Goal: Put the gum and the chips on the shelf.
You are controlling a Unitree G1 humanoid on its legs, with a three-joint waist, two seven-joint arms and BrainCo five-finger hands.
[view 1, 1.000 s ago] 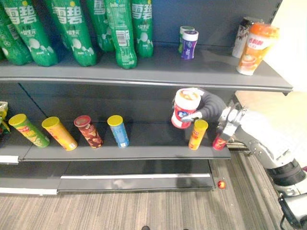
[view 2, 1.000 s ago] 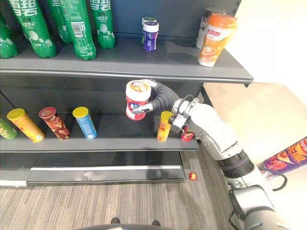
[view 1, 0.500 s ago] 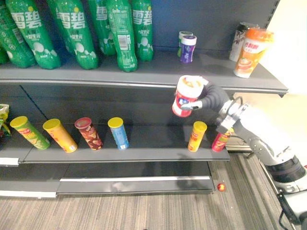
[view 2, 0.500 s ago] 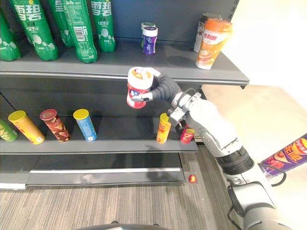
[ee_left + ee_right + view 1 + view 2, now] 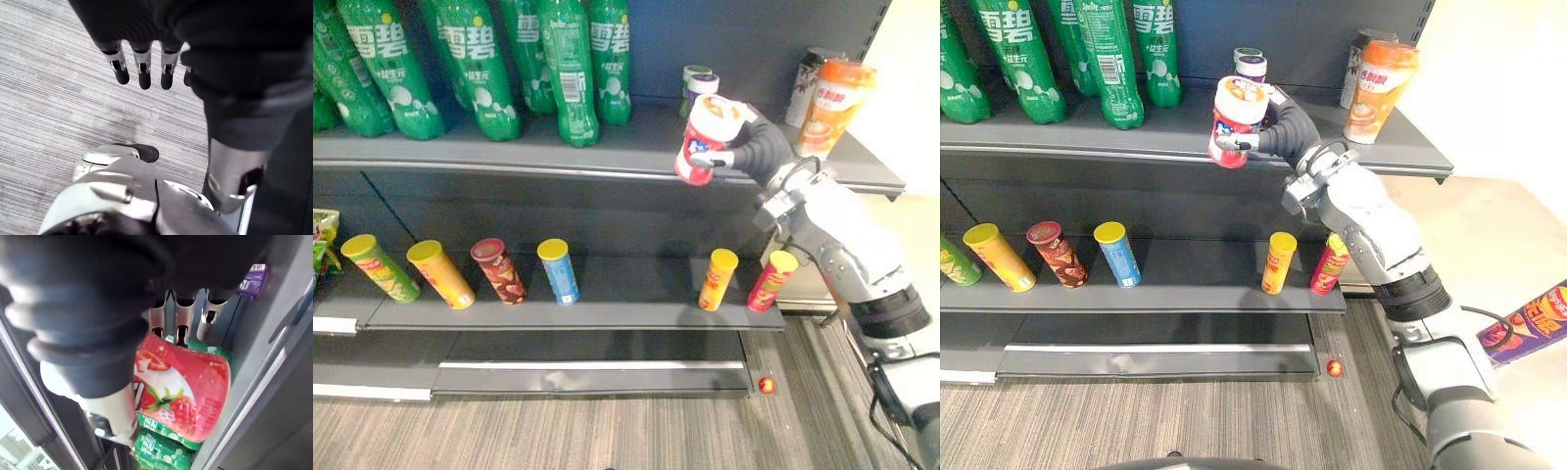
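Right eye view: the right hand (image 5: 1278,132) clasps the strawberry gum jar (image 5: 1236,117), its long axis tilted off upright, right at the upper shelf's (image 5: 1087,132) front edge. The shelf's bare deck lies just behind the jar. The left hand (image 5: 143,68) hangs slack-fingered, well below that shelf.

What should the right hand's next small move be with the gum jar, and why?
Probably carry the gum jar inward over the bare surface of the upper shelf and upright it. The right hand grips it tilted at the shelf's front edge, not yet set down, in front of the purple jars. The left hand hangs open.
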